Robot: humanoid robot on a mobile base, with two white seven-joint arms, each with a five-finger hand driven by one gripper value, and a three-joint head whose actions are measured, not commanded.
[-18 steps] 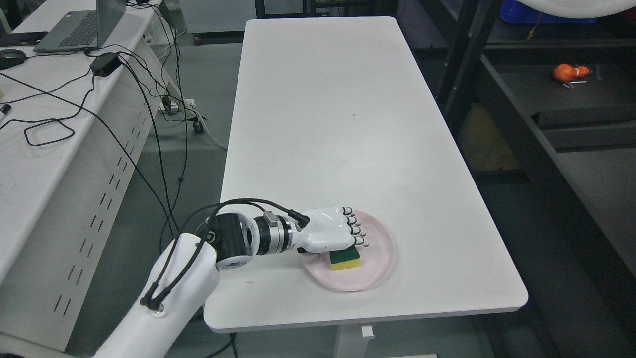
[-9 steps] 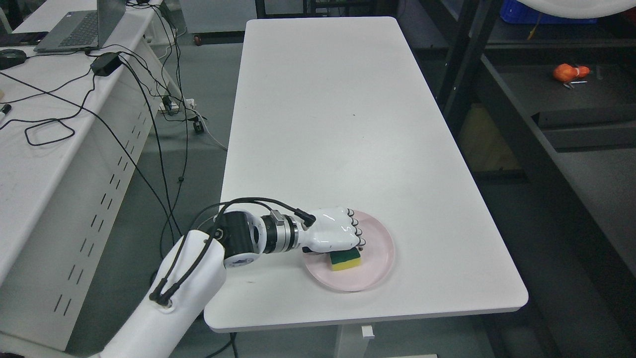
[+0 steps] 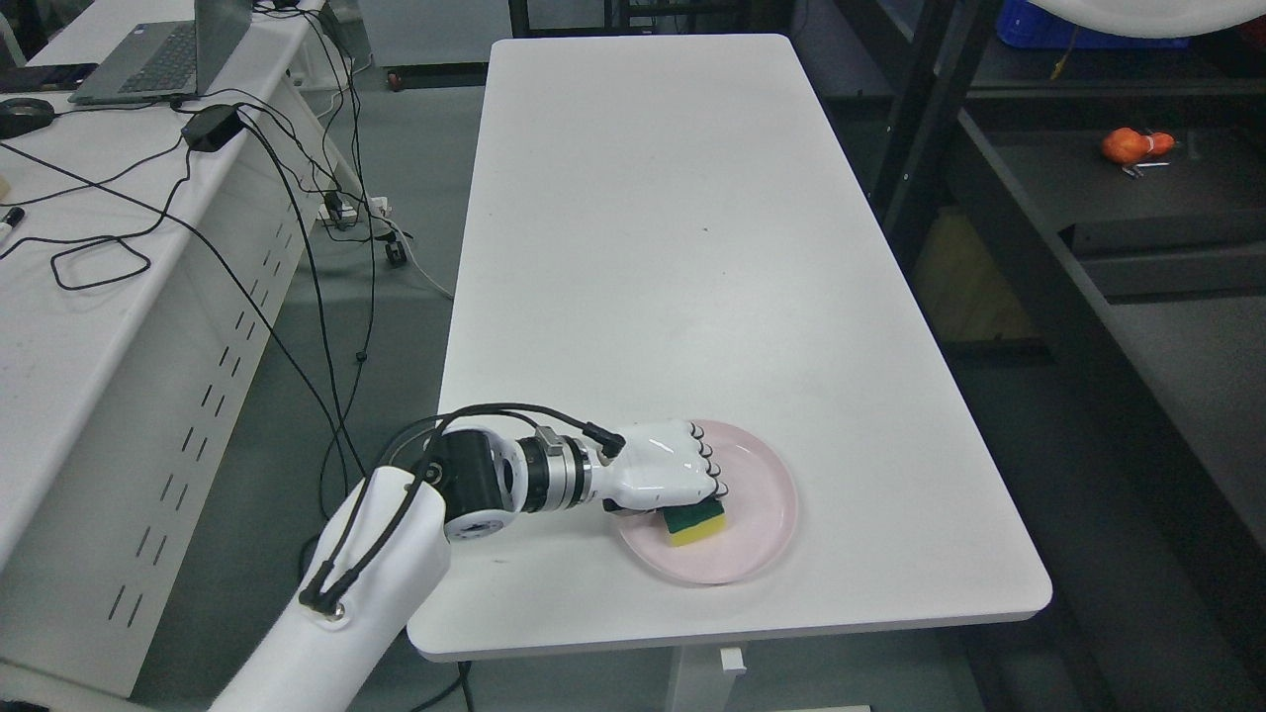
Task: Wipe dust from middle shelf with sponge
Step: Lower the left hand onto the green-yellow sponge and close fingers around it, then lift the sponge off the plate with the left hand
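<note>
A yellow sponge with a green scouring top (image 3: 694, 522) lies on a pink plate (image 3: 762, 514) near the front edge of the white table (image 3: 673, 227). My left hand (image 3: 708, 491) reaches in from the lower left and sits on top of the sponge, its fingers curled down over the sponge's far edge and the thumb below at the near side. The sponge is still down on the plate. The dark shelf unit (image 3: 1167, 198) stands to the right of the table. The right arm is out of view.
An orange object (image 3: 1135, 144) lies on the dark shelf at the right. A black shelf post (image 3: 915, 129) stands close to the table's right edge. A white desk (image 3: 59, 326) at the left carries a laptop (image 3: 158, 54) and loose cables.
The left hand's fingers have curled down tighter over the sponge. Hand, sponge and plate have slid slightly to the right and toward the table's front.
</note>
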